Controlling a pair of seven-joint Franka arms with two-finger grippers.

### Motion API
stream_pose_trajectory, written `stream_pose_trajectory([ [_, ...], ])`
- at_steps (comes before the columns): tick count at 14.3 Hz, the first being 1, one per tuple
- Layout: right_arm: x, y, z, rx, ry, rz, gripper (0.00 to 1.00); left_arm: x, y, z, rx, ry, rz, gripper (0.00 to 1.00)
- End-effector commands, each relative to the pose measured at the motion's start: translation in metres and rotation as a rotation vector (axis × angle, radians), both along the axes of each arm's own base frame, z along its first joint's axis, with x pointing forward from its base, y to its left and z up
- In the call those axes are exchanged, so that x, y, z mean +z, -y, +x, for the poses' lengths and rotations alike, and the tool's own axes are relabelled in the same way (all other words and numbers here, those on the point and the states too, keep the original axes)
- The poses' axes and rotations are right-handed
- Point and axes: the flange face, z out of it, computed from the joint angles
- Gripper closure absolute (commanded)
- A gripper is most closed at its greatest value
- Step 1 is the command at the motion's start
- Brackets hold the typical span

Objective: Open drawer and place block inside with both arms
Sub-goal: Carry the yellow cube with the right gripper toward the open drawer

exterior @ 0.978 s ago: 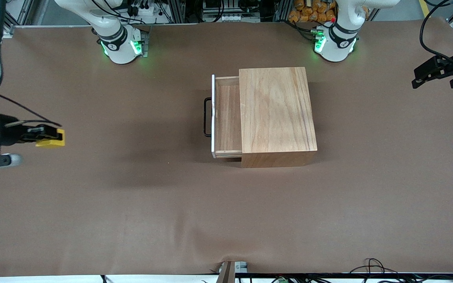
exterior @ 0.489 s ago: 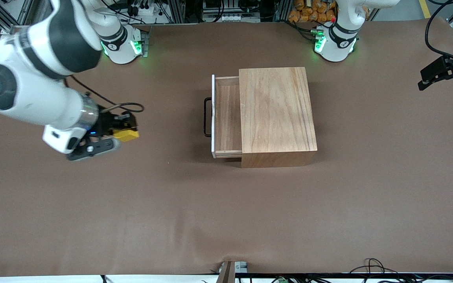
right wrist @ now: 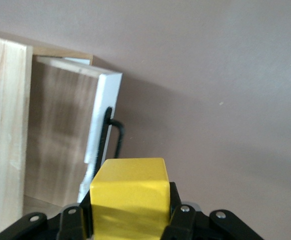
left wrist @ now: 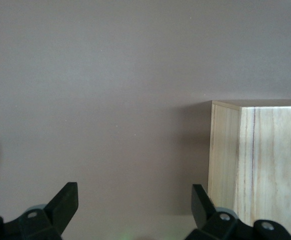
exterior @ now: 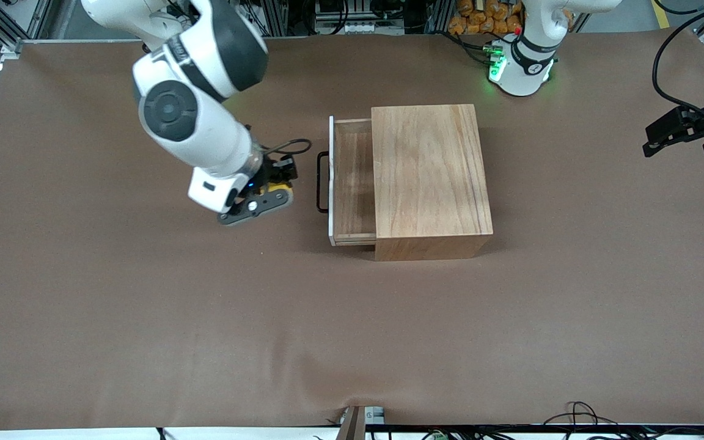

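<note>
The light-wood box (exterior: 428, 177) stands mid-table with its drawer (exterior: 353, 183) slid part way out toward the right arm's end, white front panel (exterior: 331, 183) and black handle (exterior: 321, 182) showing. My right gripper (exterior: 280, 183) is shut on the yellow block (exterior: 285, 190) and hovers over the table just in front of the drawer handle. In the right wrist view the block (right wrist: 129, 200) sits between the fingers with the open drawer (right wrist: 60, 140) ahead. My left gripper (exterior: 676, 131) is open and empty above the left arm's end of the table; its wrist view shows a box corner (left wrist: 255, 165).
The brown table cover (exterior: 205, 318) stretches around the box. The left arm's green-lit base (exterior: 520, 67) stands at the table's robot-side edge. Cables (exterior: 578, 415) lie along the edge nearest the front camera.
My right arm has carried the yellow block from the right arm's end of the table to just in front of the drawer handle. The left gripper has shifted only slightly.
</note>
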Motion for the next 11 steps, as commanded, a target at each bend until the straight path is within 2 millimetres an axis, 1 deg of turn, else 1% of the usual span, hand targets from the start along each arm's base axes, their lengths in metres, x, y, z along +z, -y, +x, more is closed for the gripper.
stream_pose_trajectory([
  [1,-0.008,-0.026,-0.021,-0.06,0.004,0.006,1.0,0.008,-0.003,0.001,0.004,0.016,-0.013,0.0],
  [4,-0.029,-0.06,-0.05,-0.129,-0.005,-0.016,1.0,0.013,-0.008,-0.001,0.008,0.028,-0.015,0.0],
  [5,-0.035,-0.069,-0.056,-0.143,0.005,-0.017,1.0,0.014,-0.007,-0.004,0.007,0.026,-0.018,0.0],
  [7,-0.047,-0.087,-0.069,-0.196,0.028,-0.012,1.0,0.009,-0.011,-0.002,0.014,0.021,-0.017,0.0],
  [8,-0.057,-0.094,-0.072,-0.214,0.032,-0.015,1.0,0.008,-0.015,-0.001,0.022,0.017,-0.017,0.0],
  [9,-0.067,-0.103,-0.077,-0.217,0.031,-0.022,1.0,0.008,-0.016,-0.001,0.022,0.017,-0.017,0.0],
  [10,-0.081,-0.114,-0.083,-0.207,0.035,-0.036,1.0,0.006,-0.013,-0.002,0.016,0.013,-0.018,0.0],
  [11,-0.091,-0.125,-0.088,-0.212,0.051,-0.039,1.0,0.004,-0.01,-0.004,0.009,0.006,-0.019,0.0],
])
